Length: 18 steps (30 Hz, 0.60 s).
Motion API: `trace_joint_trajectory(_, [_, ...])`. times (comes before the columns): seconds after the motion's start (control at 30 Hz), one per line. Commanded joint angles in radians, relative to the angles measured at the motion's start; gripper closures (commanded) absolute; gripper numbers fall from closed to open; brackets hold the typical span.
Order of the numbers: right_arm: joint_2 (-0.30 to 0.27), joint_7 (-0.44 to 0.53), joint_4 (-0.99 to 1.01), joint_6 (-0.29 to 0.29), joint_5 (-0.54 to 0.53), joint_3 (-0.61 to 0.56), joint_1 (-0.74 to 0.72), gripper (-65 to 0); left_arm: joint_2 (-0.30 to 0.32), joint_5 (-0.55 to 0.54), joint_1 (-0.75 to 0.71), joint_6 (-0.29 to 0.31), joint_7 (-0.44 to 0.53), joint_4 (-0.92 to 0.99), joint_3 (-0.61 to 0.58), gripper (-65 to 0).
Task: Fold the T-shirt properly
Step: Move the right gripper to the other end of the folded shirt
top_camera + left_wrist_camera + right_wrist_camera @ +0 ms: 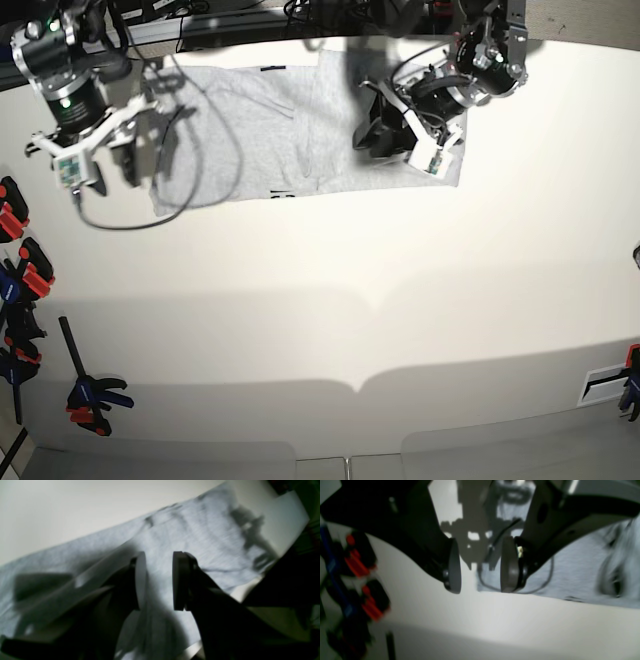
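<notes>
- Your left end effector (157, 580) hangs with its pads spread, nothing between them, over the T-shirt (290, 130) near its right side.
- Your right end effector (480, 565) is also spread and empty, at the shirt's left edge, over bare worktop (330, 300).
- You see the grey T-shirt lying flat along the worktop's far edge.
- Clamps (20, 260) sit at the left edge.
</notes>
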<state>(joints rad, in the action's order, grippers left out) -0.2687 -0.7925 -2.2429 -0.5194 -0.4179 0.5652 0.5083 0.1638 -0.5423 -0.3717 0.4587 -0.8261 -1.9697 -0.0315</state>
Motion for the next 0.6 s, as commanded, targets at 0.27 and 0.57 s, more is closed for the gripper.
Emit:
trace_joint_trajectory(0.27, [-0.011, -0.012, 0.317, 0.007, -0.027, 0.005, -0.127, -36.0, 0.000, -0.093, 0.003, -0.002, 0.016, -0.018, -0.003, -16.6])
trace_joint_trajectory(0.57, [-0.011, -0.230, 0.569, 0.010, -0.032, 0.005, -0.308, -35.9, 0.000, -0.095, 0.003, -0.002, 0.027, -0.018, -0.003, -16.6])
